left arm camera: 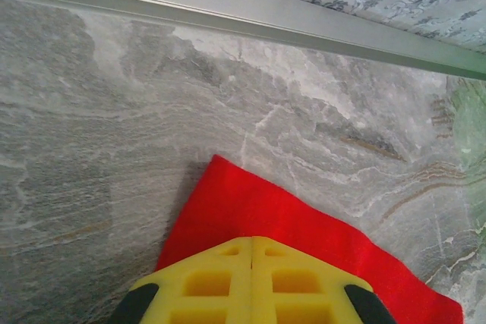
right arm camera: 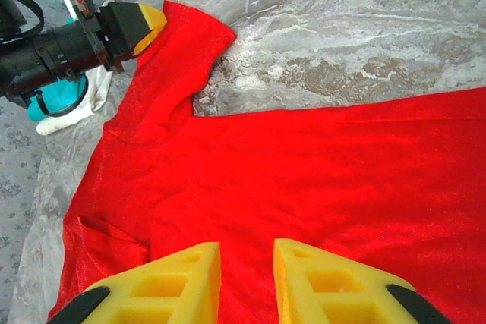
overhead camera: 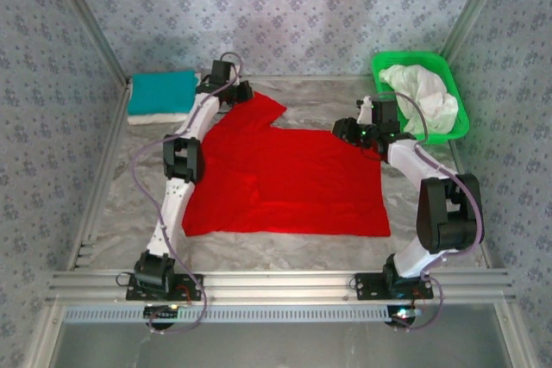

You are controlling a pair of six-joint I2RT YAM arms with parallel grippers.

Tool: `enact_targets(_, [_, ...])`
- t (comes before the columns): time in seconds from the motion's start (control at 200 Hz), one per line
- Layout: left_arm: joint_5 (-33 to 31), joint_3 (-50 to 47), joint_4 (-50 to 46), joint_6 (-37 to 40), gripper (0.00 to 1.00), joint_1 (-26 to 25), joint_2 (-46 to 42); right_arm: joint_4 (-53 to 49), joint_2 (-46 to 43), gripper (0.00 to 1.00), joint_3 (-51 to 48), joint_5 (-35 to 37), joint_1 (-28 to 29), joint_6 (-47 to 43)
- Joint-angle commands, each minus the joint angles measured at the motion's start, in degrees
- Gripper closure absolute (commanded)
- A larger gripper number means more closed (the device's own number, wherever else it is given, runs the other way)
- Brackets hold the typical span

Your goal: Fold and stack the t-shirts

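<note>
Left gripper (left arm camera: 252,244) jaws fully together, tips down on the far sleeve (left arm camera: 228,195) of the red t-shirt (overhead camera: 293,183). Looks like a pinch on the cloth, with the sleeve's corner poking out past the tips toward the back wall

Rest of the shirt lies behind that hand, toward the arm bases and off to the right. So my read is that any fold-in of the sleeve pulls back and right, onto the body

Right gripper (right arm camera: 247,246) jaws part-way apart, red cloth showing in the gap. It sits at the shirt's far edge near the right end, and I see nothing gripped

Shirt is spread flat mid-table (overhead camera: 285,252), long axis running left-right across the table, with the sleeve sticking out on the far side at the left end. Left arm is the near one for the sleeve, right arm for the right-hand edge

Further out:
- far left: folded teal t-shirt (overhead camera: 162,88) on top of a white t-shirt (overhead camera: 155,114), close beside the red one, likely the stack
- far right: green basket (overhead camera: 412,58) holding more white t-shirts (overhead camera: 427,96), just beyond the right gripper

Risk: a thin one-layer pinch may slip as the sleeve drags
</note>
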Motion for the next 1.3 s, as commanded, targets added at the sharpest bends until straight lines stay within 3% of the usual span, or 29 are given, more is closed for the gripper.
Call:
enact_targets(0.0, [-1.83, 0.73, 0.24, 3.19, 1.00, 0.81, -4.29, -4.40, 2.14, 0.73, 2.93, 1.70, -0.33, -1.44])
enact_targets(0.48, [-5.95, 0.98, -2.34, 8.74, 1.00, 0.43, -8.96, -5.93, 6.92, 0.73, 6.69, 3.24, -0.33, -1.44])
enact_targets(0.53, [-6.55, 0.99, -2.39, 9.12, 0.77, 0.14, -8.86, -6.12, 7.20, 0.73, 6.99, 3.22, -0.33, -1.74])
enact_targets(0.585, [-7.35, 0.90, -2.98, 9.41, 0.72, -0.39, -8.61, -6.07, 7.40, 0.73, 7.20, 3.18, -0.33, -1.67])
enact_targets(0.645, [-7.13, 0.81, -3.25, 9.07, 0.58, -0.93, -8.11, -5.36, 7.69, 0.73, 7.35, 2.52, -0.16, -1.25])
enact_targets(0.745, [-5.81, 0.81, -4.38, 6.54, 0.71, -1.42, -7.33, -5.48, 9.45, 0.73, 9.29, 0.23, 0.83, -1.52])
enact_targets(0.824, [-6.96, 0.53, -7.07, 4.99, 0.88, -1.79, -7.71, -6.73, 10.42, 0.73, 11.74, 0.28, 1.82, -1.82])
enact_targets(0.869, [-7.40, -0.65, -8.73, 4.36, 0.90, -1.94, -8.36, -6.51, 10.53, 0.74, 11.81, 0.54, 2.04, -1.43])
enact_targets(0.979, [-6.20, -10.80, -7.82, 3.09, 0.93, -2.42, -13.04, -7.26, 10.36, 0.74, 12.07, 2.51, 1.92, -1.18])
enact_targets(1.034, [-7.19, -19.98, -2.86, 3.51, 0.93, -3.10, -17.69, -8.23, 10.45, 0.75, 12.44, 3.37, 1.87, -1.32])
enact_targets(1.184, [-9.00, -49.25, 12.94, 0.46, 0.88, -2.92, -32.61, -14.65, 11.60, 0.89, 14.62, 7.84, 3.29, -2.99])
enact_targets(1.244, [-9.10, -55.66, 14.98, 0.15, 0.88, -3.04, -36.09, -17.02, 12.15, 1.00, 14.98, 10.98, 4.81, -4.13])
enact_targets(1.294, [-9.68, -59.50, 15.52, 0.26, 0.87, -3.49, -38.26, -17.74, 12.73, 1.00, 14.77, 12.83, 5.81, -4.75])
